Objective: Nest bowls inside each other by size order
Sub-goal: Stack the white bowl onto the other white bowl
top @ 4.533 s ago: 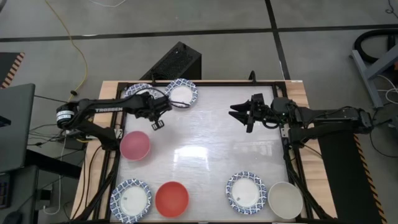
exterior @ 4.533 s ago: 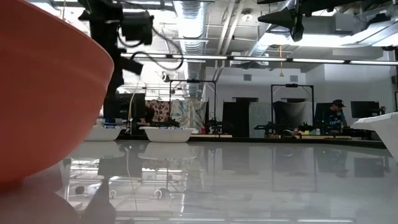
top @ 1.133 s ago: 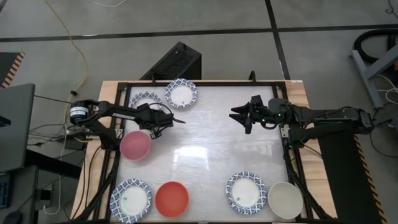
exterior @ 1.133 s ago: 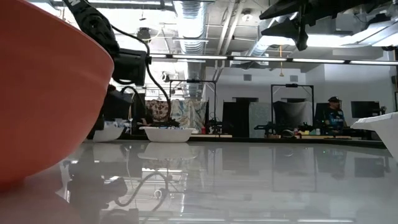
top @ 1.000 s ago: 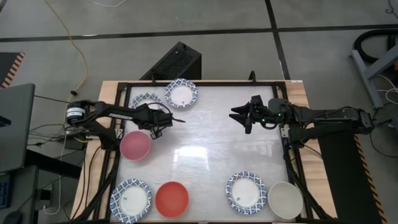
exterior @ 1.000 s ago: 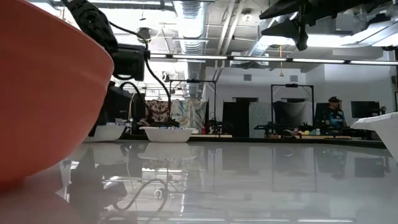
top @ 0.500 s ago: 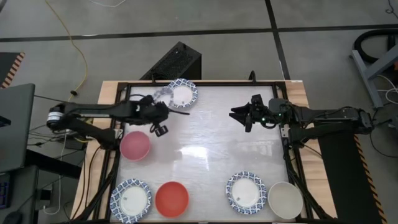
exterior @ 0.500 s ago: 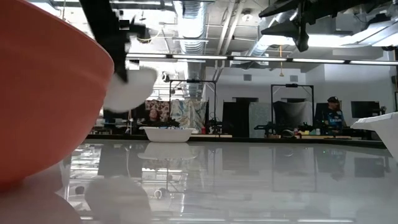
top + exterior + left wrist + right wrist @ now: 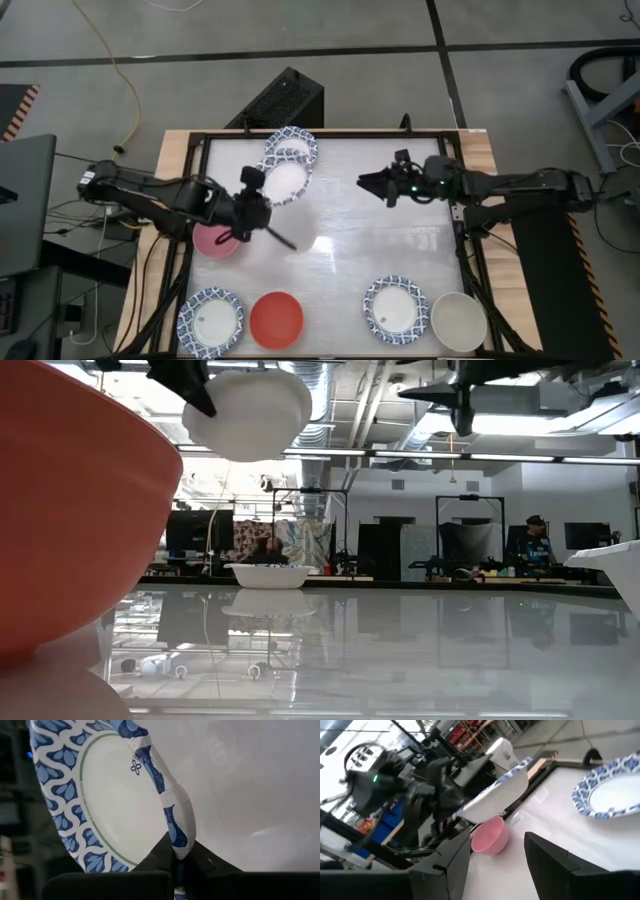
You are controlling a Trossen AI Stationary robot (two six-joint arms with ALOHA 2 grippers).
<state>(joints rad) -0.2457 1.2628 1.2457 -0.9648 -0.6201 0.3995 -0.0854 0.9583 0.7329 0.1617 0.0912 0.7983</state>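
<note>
Holding one of the blue-and-white bowls (image 9: 283,183) by its rim, my left gripper (image 9: 250,203) is pinching the patterned edge between its fingers, and the lifted bowl is hanging clear of the table (image 9: 350,215), tilted, near the far left corner. In the low view it is showing as a white underside (image 9: 250,412) high above the glossy surface. Just past it, a second patterned bowl (image 9: 291,146) is sitting at the far edge. The pink bowl (image 9: 215,240) is resting below my left arm, partly hidden by it. Along the near edge I am seeing a patterned bowl (image 9: 211,319), the red bowl (image 9: 276,319), another patterned bowl (image 9: 396,305) and the cream bowl (image 9: 459,321). My right gripper (image 9: 375,183) is hovering over the far right of the table, fingers spread and holding nothing.
</note>
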